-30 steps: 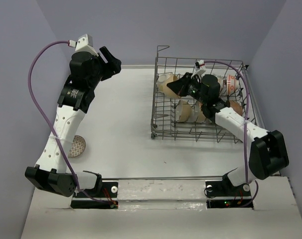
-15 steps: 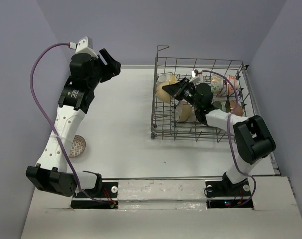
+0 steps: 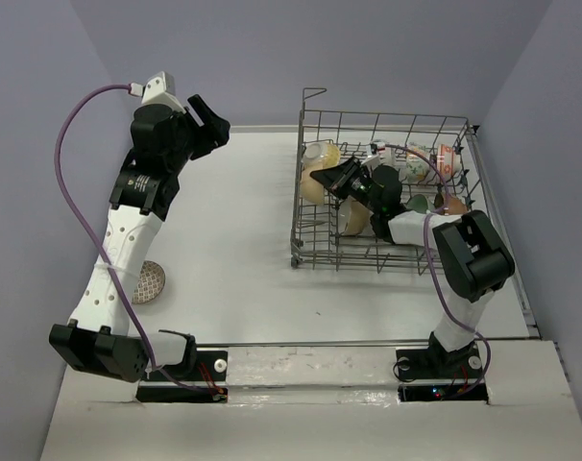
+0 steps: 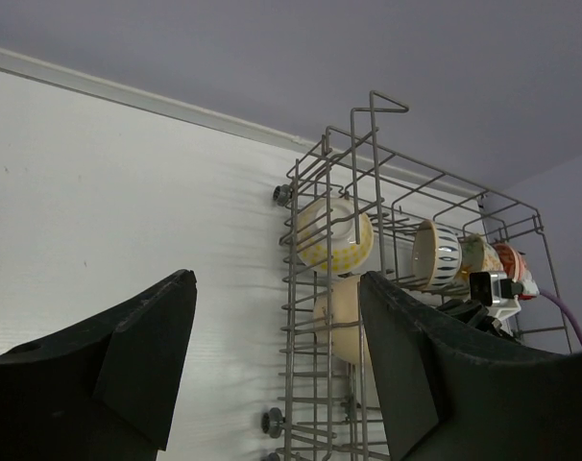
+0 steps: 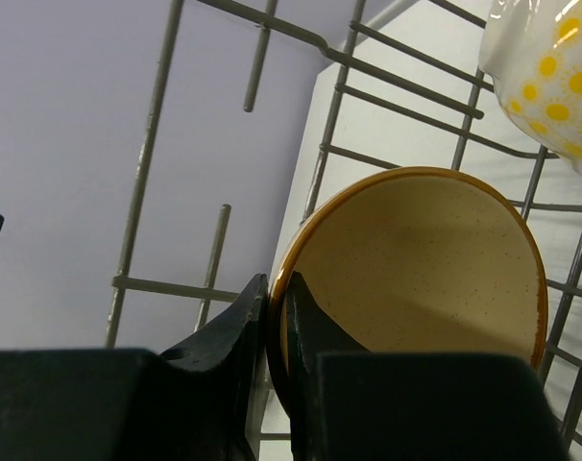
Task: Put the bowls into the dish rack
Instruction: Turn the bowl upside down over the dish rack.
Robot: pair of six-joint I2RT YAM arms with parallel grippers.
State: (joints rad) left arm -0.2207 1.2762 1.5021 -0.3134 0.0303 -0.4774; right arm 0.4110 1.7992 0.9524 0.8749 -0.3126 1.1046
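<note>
On white tabletop [image 3: 243,240], leaving patterned bowl [image 3: 149,281] unloaded, well in front of both jaws. Pinching tan bowl [image 5: 416,269] by its rim in right gripper [image 5: 275,288], standing it edgewise between dish rack [image 3: 315,245] tines, likely for propping. Holding left gripper [image 4: 277,288] spread, empty, facing rack.

White table [image 3: 243,250] bears dish rack [image 3: 315,237] and patterned bowl [image 3: 148,282].

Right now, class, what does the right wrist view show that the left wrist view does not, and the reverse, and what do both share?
Only the right wrist view: the right claw shut on the rim of the tan bowl. Only the left wrist view: the open left claw and a striped bowl. Both: the dish rack, the tan bowl and the yellow-dotted bowl.
</note>
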